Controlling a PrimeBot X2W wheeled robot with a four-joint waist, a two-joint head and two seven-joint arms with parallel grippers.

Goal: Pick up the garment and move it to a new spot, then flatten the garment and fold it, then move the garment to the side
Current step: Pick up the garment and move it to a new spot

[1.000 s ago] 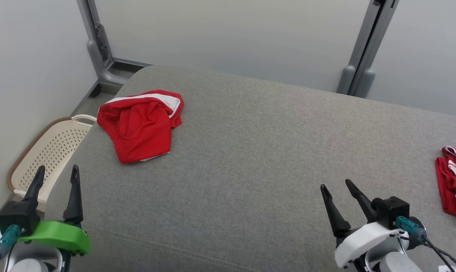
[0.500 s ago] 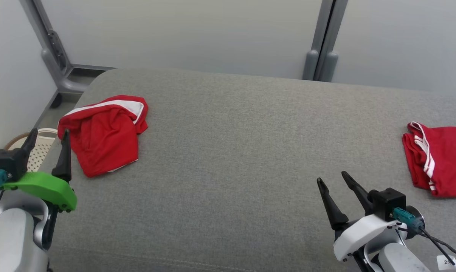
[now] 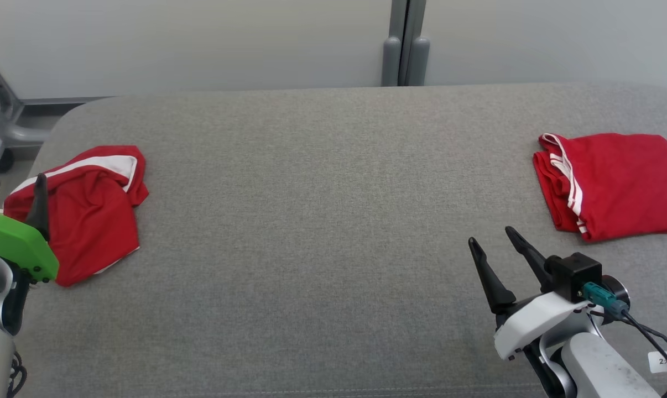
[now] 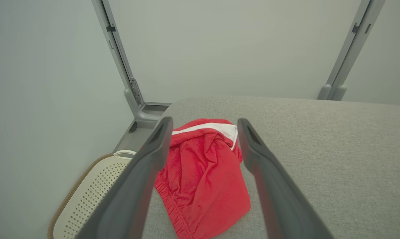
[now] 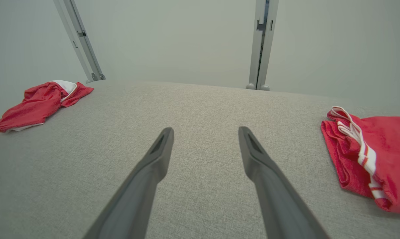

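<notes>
The crumpled red garment point(image 3: 84, 210) lies at the left end of the grey cushion point(image 3: 322, 221) — just beyond the left gripper point(image 4: 203, 124), jaws wide, empty. The right gripper point(image 3: 490, 236) — also wide open, holding nothing — hovers near a folded red garment point(image 3: 615, 182).

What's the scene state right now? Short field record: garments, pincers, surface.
surface: grey padded top
crumpled garment: red with white trim, bunched at the left end
folded garment: red with white stripes, lying flat at the right end
left pincer: open, empty, aimed at the crumpled garment
right pincer: open, empty, over bare surface
basket: cream, perforated, on the floor past the left end
</notes>
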